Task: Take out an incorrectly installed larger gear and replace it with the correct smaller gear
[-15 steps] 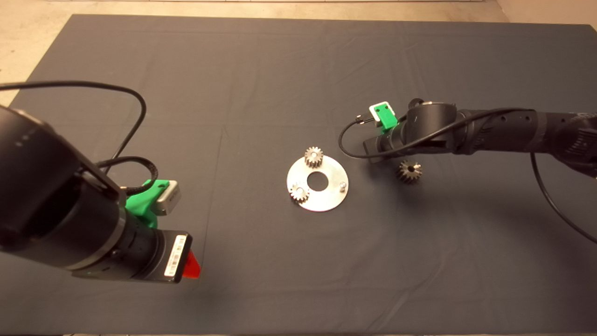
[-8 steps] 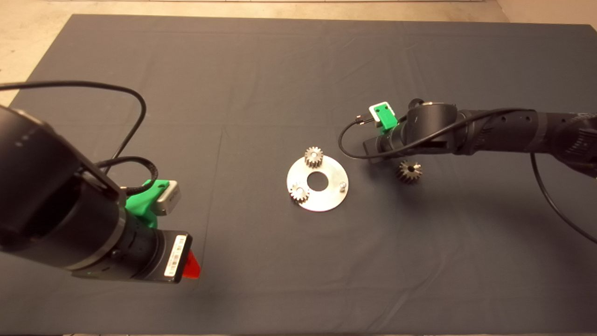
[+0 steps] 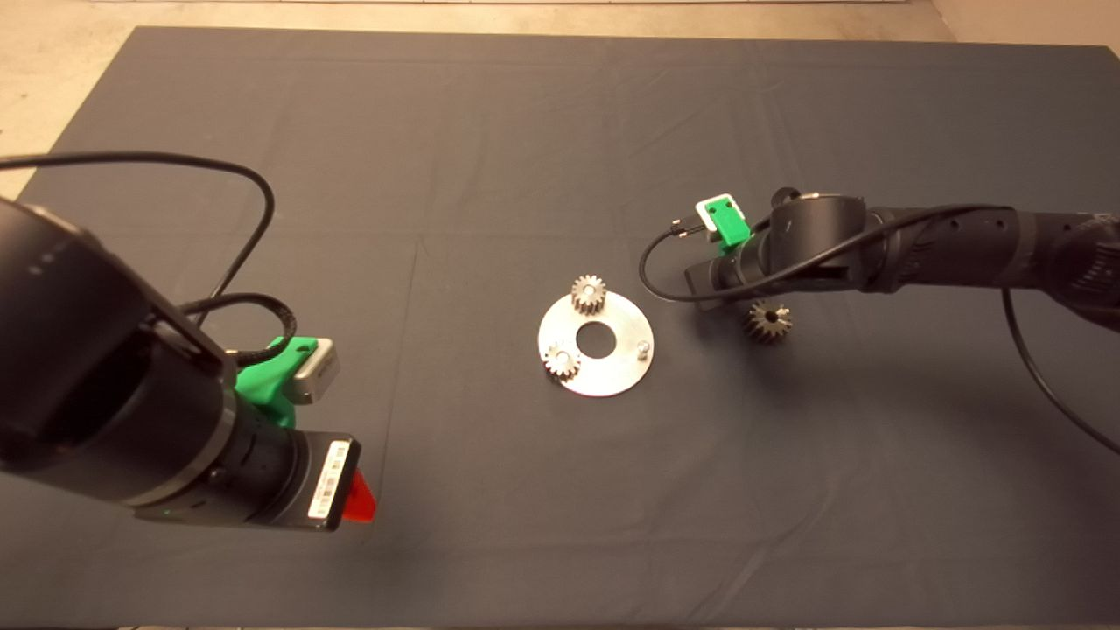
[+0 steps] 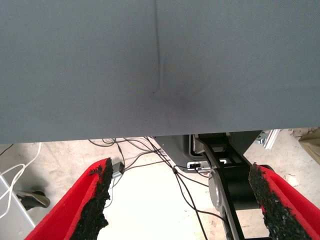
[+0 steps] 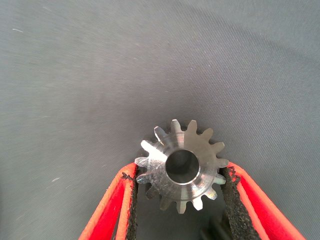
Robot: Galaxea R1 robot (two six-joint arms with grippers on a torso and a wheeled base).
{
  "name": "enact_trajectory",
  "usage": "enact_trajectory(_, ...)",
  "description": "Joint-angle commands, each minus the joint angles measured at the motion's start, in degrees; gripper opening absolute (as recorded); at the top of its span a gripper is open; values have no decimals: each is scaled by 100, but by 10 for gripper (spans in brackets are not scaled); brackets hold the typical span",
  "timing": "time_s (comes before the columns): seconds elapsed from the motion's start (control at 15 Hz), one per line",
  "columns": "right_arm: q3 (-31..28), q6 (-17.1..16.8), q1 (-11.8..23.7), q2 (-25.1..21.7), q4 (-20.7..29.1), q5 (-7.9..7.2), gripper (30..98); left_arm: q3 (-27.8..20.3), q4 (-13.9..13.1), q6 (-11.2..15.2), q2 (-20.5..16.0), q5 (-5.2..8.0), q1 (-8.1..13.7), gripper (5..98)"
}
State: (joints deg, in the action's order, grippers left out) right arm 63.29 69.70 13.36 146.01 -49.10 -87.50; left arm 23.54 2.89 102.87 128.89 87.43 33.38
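Pinion pinched in right gripper, larger gear lying off the plate

Right gripper (image 5: 181, 200) is closing its red fingers (image 5: 116, 200) against the toothed sides of the smaller gear (image 5: 181, 164), bore facing the wrist camera, grey mat behind it. From above, the gripper body is hovering just beside the round steel plate (image 3: 623, 367), on its far right side. Larger gear (image 3: 768, 321) is lying on the dark mat (image 3: 490, 157) close under the right arm, off the plate. Two small pinions are sitting on plate pegs, one at the far edge (image 3: 589, 293), one at the left (image 3: 561, 360); a bare peg (image 3: 643, 349) is standing at the right. Left gripper (image 4: 182, 200) is waiting at the mat's near-left, jaws spread wide, holding nothing
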Motion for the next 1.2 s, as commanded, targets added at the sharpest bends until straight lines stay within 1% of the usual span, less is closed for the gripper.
enact_trajectory(0.0,-344,130,561,-129,434,-750,386,17,-60,23,1,757,81,690)
enact_trajectory(0.2,-517,131,772,-146,742,-750,373,17,-52,31,1,757,81,690)
enact_trajectory(0.4,-809,376,1028,-146,1103,-750,355,35,-43,31,-8,757,81,690)
enact_trajectory(0.53,-1093,548,1046,-127,1192,-750,348,35,27,31,-8,757,81,690)
enact_trajectory(0.87,-1434,868,1099,-23,1462,-750,348,44,80,31,-78,757,81,690)
enact_trajectory(1.0,-1479,887,1134,29,1692,-750,348,35,81,31,-192,757,81,690)
enact_trajectory(1.13,-1487,887,1160,112,2073,-750,348,35,89,31,-320,757,81,690)
